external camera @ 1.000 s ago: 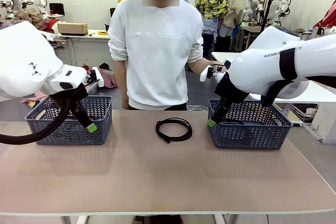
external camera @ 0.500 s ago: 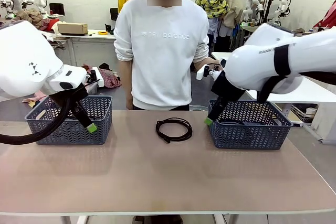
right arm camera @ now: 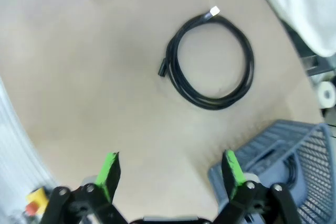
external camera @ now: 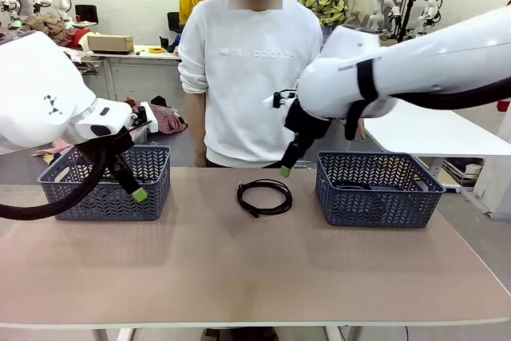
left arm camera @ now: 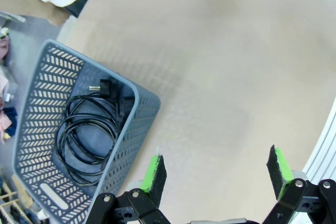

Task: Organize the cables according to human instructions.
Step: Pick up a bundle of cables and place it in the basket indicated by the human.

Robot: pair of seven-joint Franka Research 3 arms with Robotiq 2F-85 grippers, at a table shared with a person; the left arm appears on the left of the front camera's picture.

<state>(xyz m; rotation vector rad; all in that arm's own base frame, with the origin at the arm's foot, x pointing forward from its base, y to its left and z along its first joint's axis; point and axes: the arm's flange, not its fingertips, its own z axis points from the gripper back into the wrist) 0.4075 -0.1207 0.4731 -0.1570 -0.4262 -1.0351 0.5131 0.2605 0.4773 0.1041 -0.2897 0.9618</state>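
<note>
The coiled thin black cable (external camera: 264,196) lies flat, just left-below the right gripper (external camera: 285,170), far nearer than the left gripper (external camera: 140,195); both grippers' jaws gape empty

Robotics lab/workshop w/ a clothing side: two white arms (external camera: 415,69) at a tan table (external camera: 239,269), more robot rigs at benches by the white back wall, cardboard box (external camera: 110,42) and heaped fabric on a worktop.
</note>
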